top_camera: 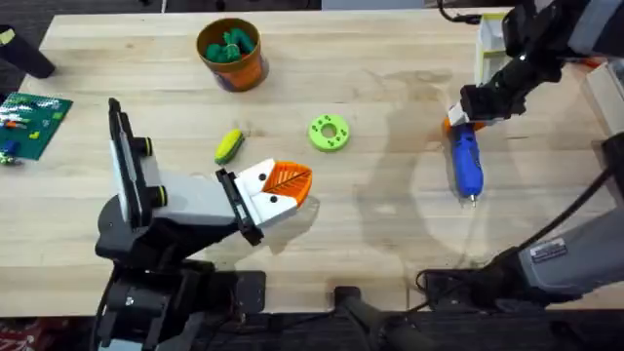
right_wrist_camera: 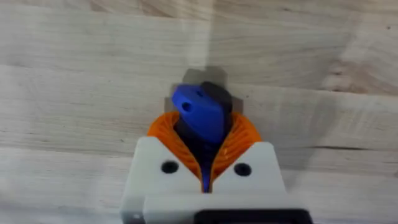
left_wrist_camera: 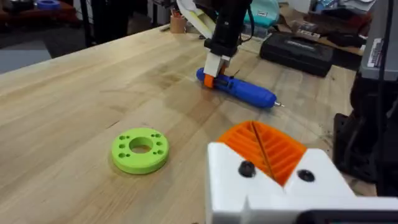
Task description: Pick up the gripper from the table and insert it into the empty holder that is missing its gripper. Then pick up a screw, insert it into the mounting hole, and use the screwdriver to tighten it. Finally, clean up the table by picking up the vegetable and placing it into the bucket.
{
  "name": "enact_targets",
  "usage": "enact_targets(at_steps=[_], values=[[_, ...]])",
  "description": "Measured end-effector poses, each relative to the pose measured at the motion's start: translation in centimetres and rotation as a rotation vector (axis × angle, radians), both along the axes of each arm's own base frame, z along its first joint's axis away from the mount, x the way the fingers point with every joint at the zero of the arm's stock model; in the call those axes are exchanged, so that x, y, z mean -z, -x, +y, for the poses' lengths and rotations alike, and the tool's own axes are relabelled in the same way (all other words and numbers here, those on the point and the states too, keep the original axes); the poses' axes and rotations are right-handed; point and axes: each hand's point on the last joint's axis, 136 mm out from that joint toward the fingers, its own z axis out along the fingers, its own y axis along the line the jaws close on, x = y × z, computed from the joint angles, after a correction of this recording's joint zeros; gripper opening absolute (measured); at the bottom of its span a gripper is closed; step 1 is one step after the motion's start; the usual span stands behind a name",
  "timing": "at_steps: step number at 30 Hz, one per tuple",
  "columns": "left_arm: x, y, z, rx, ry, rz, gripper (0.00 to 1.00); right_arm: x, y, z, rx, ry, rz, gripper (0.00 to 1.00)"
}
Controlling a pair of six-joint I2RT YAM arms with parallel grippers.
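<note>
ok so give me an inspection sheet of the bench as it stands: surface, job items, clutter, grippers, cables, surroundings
Surface: wooden table, faint marks near the middle.
Job's things: screwdriver lies flat, tip toward the arm bases. Vegetable on the table, not in the bucket, which holds green items. Left gripper is the white wedge head on the left arm.
Clutter: green ring disc; green board at the left edge; white box at the far right.
Grippers: left gripper orange pads together, holding nothing. Right gripper shut on the screwdriver's blue rear end.
Cables: black cable along the right arm.
Surroundings: black case beyond the table.
</note>
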Motion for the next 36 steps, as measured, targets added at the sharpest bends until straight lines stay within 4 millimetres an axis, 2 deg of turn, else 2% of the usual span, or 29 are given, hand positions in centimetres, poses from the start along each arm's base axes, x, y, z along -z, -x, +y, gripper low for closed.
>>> enact_targets(at_steps=[4, 5, 7, 11, 12, 17, 21, 23, 36], values=[[0.0, 0.0, 0.0, 0.000, 0.000, 0.000, 0.006, 0.0, 0.0, 0.0, 0.000, 0.000, 0.000, 0.047], [0.0, 0.0, 0.0, 0.000, 0.000, 0.000, 0.006, 0.0, 0.0, 0.0, 0.003, 0.000, 0.000, 0.078], [0.0, 0.0, 0.0, 0.000, 0.000, 0.000, 0.006, 0.0, 0.1, 0.1, 0.004, -0.005, 0.006, 0.323], [0.0, 0.0, 0.0, 0.000, 0.000, 0.000, 0.006, 0.0, 0.2, 0.3, -0.002, -0.011, 0.006, 0.905], [0.0, 0.0, 0.0, 0.000, 0.000, 0.000, 0.006, 0.0, 0.2, 0.3, -0.004, -0.012, 0.006, 0.970], [0.0, 0.0, 0.0, 0.000, 0.000, 0.000, 0.006, 0.0, 0.2, 0.5, -0.006, -0.015, 0.010, 0.994], [0.0, 0.0, 0.0, 0.000, 0.000, 0.000, 0.006, 0.0, 1.0, 0.5, -0.006, -0.017, 0.042, 0.994], [0.0, 0.0, 0.0, 0.000, 0.000, 0.000, 0.006, 0.0, 2.0, 0.5, -0.010, -0.015, 0.084, 0.994], [0.0, 0.0, 0.0, 0.000, 0.000, 0.000, 0.006, 0.0, 3.2, 0.5, 0.021, -0.002, 0.131, 0.994]])
